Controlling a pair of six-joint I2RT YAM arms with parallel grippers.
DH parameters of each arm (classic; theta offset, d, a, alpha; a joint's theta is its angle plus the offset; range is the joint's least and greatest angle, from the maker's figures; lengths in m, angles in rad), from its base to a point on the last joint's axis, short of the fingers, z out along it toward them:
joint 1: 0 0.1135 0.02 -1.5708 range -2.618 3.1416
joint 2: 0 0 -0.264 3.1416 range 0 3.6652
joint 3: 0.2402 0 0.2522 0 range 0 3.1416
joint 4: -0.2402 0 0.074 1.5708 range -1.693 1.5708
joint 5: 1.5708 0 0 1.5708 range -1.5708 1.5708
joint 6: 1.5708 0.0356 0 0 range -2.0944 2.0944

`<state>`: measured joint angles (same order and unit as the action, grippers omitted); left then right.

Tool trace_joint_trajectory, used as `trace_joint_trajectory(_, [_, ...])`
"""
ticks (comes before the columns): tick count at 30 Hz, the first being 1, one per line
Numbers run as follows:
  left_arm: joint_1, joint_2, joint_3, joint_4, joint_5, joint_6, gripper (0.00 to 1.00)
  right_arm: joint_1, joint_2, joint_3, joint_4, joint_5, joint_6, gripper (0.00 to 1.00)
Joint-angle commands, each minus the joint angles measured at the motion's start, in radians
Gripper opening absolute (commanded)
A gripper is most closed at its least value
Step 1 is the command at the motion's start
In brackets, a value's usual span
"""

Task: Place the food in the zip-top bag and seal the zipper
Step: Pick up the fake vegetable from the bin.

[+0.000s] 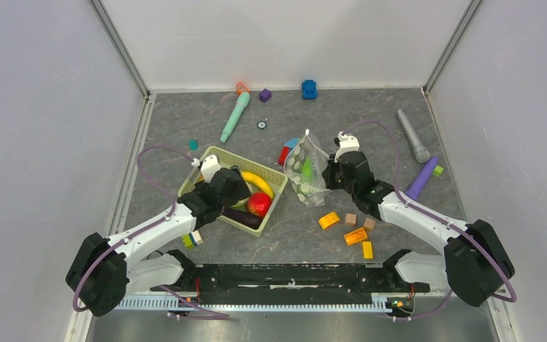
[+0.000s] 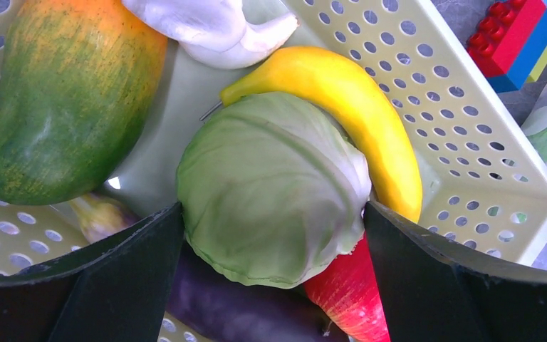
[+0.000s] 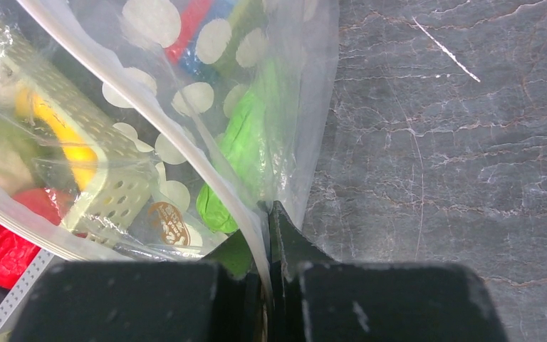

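Observation:
My left gripper (image 1: 222, 187) is down in the pale green basket (image 1: 206, 160), its fingers open on both sides of the pale green cabbage (image 2: 271, 185). Around the cabbage lie the mango (image 2: 64, 100), a yellow banana (image 2: 356, 107), a white piece (image 2: 206, 25), the red apple (image 2: 349, 292) and the purple eggplant (image 2: 242, 306). My right gripper (image 1: 331, 174) is shut on the edge of the dotted zip-top bag (image 1: 306, 171) and holds it upright beside the basket. The whitish zipper strip (image 3: 157, 114) runs down into the jaws. A green cucumber (image 3: 253, 142) is inside the bag.
Orange, yellow and tan blocks (image 1: 355, 236) lie near the front right. A red-blue block (image 1: 288, 151) sits behind the bag. A teal stick (image 1: 235, 117), a grey microphone (image 1: 413, 135), a purple stick (image 1: 422, 178) and a blue toy (image 1: 309, 89) lie further back. Walls enclose three sides.

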<state>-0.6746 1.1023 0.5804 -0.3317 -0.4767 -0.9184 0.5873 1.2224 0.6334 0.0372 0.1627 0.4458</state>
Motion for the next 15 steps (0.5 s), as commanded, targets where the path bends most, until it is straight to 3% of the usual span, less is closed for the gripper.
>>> trace_joint_trajectory(1, [0.014,0.032,-0.024,0.089,0.034,0.001,1.0,0.002,-0.018,-0.008,0.022,0.017,-0.005,0.05])
trace_joint_trajectory(3, [0.017,0.047,-0.027,0.104,0.039,0.003,0.99,0.003,-0.018,-0.014,0.027,0.015,-0.004,0.05])
trace_joint_trajectory(10, [0.022,0.079,-0.031,0.128,0.052,-0.007,0.79,0.003,-0.021,-0.018,0.029,0.02,-0.004,0.05])
trace_joint_trajectory(15, [0.023,0.067,-0.031,0.116,0.05,-0.017,0.58,0.003,-0.018,-0.012,0.023,0.014,-0.006,0.05])
